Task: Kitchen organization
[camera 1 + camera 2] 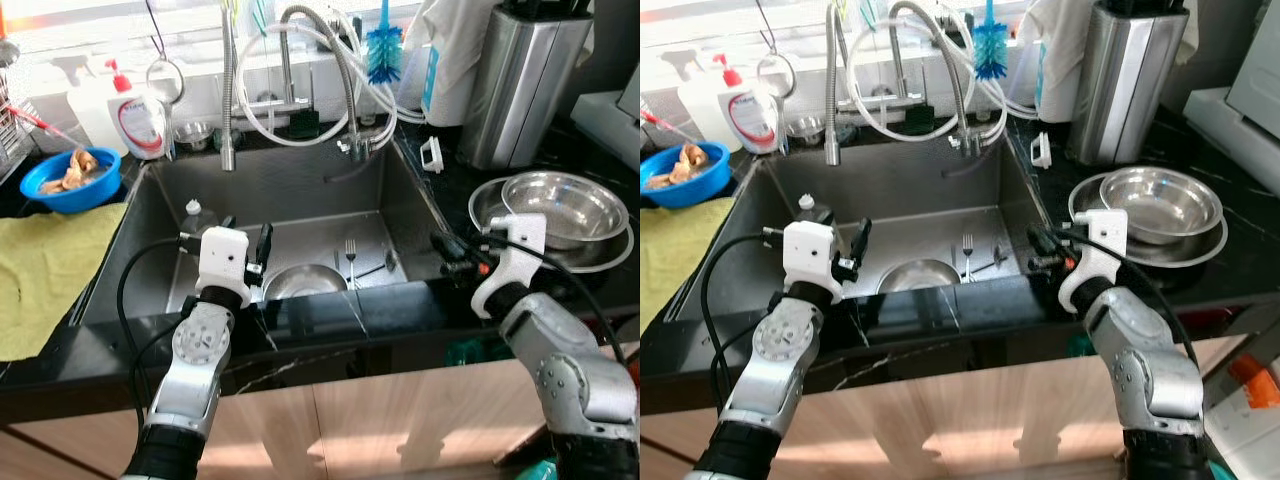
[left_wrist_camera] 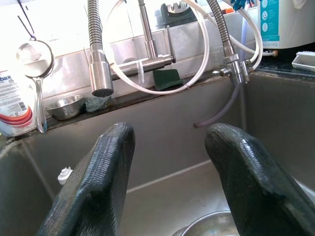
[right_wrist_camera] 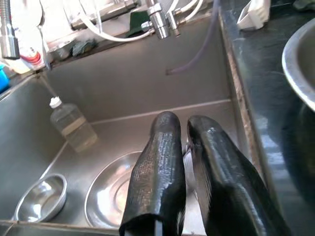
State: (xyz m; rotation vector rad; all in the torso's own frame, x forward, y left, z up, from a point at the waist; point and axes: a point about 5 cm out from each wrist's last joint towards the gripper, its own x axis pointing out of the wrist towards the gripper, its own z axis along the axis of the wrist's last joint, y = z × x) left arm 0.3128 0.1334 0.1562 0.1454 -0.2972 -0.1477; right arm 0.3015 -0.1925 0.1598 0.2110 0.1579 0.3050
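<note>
Two bowls (image 3: 40, 196) in sink (image 1: 300, 190), front rim hides pt.

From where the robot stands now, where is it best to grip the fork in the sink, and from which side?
Probably the handle. The fork lies flat on the sink floor, tines toward the back wall, handle toward the robot, so come from above with the claw fingers across the handle. The open left claw hovers nearest.

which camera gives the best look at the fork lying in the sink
The left eye view: the fork lies in plain sight on the sink floor, tines toward the faucet. The right eye view shows it similarly, slightly smaller. In the right wrist view the right gripper covers that spot.
</note>
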